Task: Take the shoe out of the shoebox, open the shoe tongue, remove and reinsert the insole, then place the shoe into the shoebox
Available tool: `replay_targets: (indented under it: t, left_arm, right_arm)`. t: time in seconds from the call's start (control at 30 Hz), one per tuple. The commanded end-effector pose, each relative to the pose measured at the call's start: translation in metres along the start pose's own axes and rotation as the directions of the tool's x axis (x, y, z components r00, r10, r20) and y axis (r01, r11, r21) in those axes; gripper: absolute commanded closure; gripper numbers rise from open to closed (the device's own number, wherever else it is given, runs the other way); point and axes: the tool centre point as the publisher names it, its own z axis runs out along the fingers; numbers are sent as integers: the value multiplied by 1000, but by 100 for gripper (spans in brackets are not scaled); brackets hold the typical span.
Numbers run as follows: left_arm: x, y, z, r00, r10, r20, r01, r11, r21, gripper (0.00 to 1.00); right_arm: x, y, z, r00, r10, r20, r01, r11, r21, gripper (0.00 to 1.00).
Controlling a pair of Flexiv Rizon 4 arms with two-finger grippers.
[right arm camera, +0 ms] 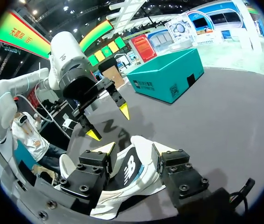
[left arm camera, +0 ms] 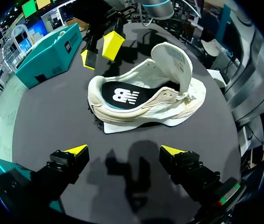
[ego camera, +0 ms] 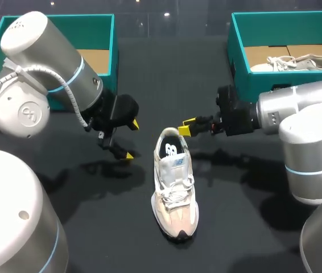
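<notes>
While one shoe (ego camera: 175,187) lies outside, the right shoebox (ego camera: 238,57) holds another shoe (ego camera: 297,61); left gripper (ego camera: 130,139) and right gripper (ego camera: 187,129) stand open.

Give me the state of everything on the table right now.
shoe: upright on table, outside both shoeboxes
tongue: lifted
insole: inside shoe
left gripper: open, empty, beside heel
right gripper: open, at heel
left shoebox: open
right shoebox: open, holds second shoe
</notes>
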Motion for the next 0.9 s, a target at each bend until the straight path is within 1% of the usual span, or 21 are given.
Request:
replay_targets:
  t: [0.03,0.17,0.3,0.37,0.5,0.53,0.73,0.83,0.9]
  left_arm:
    - [3,7,-12,1000,1,1,-1,1000,-12,0]
    - [2,14,-20,1000,-1,1,1,999,-32,0]
    - [0,22,-28,1000,-3,-4,3,999,-47,0]
    - [0,26,-32,1000,-1,-10,0,998,-68,0]
    - [1,31,-39,1000,-12,-11,11,996,-90,0]
    - [1,33,-42,1000,-18,-10,17,995,-96,0]
    - [5,36,-51,999,-46,-7,44,992,-119,0]
    - [8,38,-56,998,-61,-7,60,991,-123,0]
    - [11,40,-61,998,-69,-4,68,989,-132,0]
  right_arm:
    - [4,9,-20,1000,9,26,-11,997,72,52]
    - [2,14,-28,999,21,46,-26,993,113,53]
    - [-3,18,-33,998,43,44,-49,986,161,53]
    - [-6,20,-34,998,60,28,-64,979,194,52]
    - [-13,23,-36,995,92,42,-100,957,272,53]
    - [-15,24,-37,994,103,46,-112,948,299,53]
    - [-23,30,-42,989,143,48,-150,902,405,53]
    - [-27,31,-42,984,173,51,-176,869,462,54]
    - [-29,30,-43,978,198,63,-202,837,508,54]
